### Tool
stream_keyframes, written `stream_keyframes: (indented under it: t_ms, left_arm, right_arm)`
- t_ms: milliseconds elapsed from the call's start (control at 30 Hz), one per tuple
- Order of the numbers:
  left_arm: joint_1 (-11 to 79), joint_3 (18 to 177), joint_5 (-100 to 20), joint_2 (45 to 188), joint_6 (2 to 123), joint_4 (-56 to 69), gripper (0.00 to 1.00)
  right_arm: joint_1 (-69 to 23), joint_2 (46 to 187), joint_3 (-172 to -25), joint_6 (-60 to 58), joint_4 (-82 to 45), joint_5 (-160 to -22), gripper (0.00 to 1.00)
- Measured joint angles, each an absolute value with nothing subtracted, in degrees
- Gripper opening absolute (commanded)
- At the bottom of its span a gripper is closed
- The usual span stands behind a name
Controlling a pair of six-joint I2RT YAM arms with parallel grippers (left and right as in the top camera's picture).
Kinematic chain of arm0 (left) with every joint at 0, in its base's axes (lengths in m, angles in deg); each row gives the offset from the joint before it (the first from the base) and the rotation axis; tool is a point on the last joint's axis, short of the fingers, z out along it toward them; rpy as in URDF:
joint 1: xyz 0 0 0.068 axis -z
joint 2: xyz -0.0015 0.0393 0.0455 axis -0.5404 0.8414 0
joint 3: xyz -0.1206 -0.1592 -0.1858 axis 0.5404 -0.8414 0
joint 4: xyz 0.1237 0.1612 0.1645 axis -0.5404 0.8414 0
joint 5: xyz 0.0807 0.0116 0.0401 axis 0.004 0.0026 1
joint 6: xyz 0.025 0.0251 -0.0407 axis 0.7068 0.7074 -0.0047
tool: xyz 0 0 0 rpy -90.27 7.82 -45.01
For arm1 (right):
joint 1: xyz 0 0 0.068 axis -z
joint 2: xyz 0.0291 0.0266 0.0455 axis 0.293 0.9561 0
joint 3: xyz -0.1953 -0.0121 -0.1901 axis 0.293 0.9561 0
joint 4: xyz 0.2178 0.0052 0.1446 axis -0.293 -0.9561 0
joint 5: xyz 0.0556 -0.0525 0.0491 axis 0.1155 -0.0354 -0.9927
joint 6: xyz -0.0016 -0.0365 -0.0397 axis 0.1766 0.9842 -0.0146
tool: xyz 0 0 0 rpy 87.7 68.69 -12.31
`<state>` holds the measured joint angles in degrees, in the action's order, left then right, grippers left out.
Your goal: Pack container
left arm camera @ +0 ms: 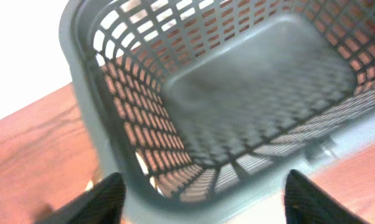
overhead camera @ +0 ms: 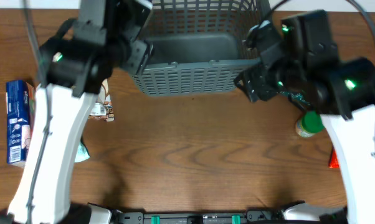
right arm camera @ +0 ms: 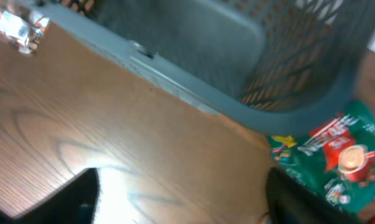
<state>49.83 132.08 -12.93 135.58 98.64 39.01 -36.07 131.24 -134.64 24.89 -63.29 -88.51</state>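
The container [overhead camera: 194, 59] is a large dark grey slotted basket at the back middle of the table, with nothing visible inside. My left gripper [overhead camera: 141, 53] hangs over its near left corner. In the left wrist view the left gripper [left arm camera: 206, 205] is open and empty above the container's rim [left arm camera: 81, 93]. My right gripper [overhead camera: 250, 84] is by the container's near right corner. In the right wrist view the right gripper [right arm camera: 184, 199] is open and empty over bare wood, with the container's wall [right arm camera: 194, 43] just beyond. A green Nestle packet [right arm camera: 334, 155] lies right of the right gripper.
A blue packet [overhead camera: 16, 121] lies at the far left. A small packet [overhead camera: 104, 109] lies partly under the left arm. A green-capped bottle [overhead camera: 309, 123] and a red item [overhead camera: 334, 160] sit at the right. A silvery wrapper [right arm camera: 16, 28] lies near the basket front.
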Motion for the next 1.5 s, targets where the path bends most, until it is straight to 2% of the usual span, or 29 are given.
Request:
stream_keyframes:
  t_ms: [67, 167, 267, 533, 667, 867, 1133, 1500]
  left_arm:
    - [49.7, 132.1, -11.4, 132.9, 97.0, 42.2, 0.88]
    - [48.9, 132.1, -8.3, 130.1, 93.2, 46.7, 0.93]
    - [46.4, 131.9, -5.9, 127.9, 89.7, 49.8, 0.95]
    - [40.5, 121.6, -5.4, 121.8, 85.7, 48.6, 0.96]
    - [39.5, 112.3, -7.5, 118.5, 84.8, 44.7, 0.96]
    - [39.5, 99.7, -8.7, 115.3, 81.9, 41.3, 0.97]
    - [39.5, 92.1, -9.1, 112.7, 80.3, 40.2, 0.98]
    - [39.5, 92.1, -9.2, 105.9, 80.0, 40.2, 0.99]
  right_arm:
    - [-35.3, 128.7, -134.6, 23.0, -62.2, -87.1, 0.99]
    - [-32.7, 125.7, -134.7, 18.0, -62.3, -83.4, 0.99]
    - [-27.0, 123.5, -134.8, 11.9, -63.4, -80.4, 0.99]
    - [-12.0, 122.5, -134.9, 1.1, -75.9, -78.1, 0.99]
    - [-9.4, 122.4, -134.8, -2.5, -82.4, -77.6, 0.99]
    - [-8.2, 121.5, -132.6, -6.1, -82.2, -75.9, 0.99]
    - [1.0, 127.7, -128.8, 1.3, -74.0, -76.4, 0.99]
    - [12.7, 149.9, -128.1, 18.6, -58.2, -92.8, 0.99]
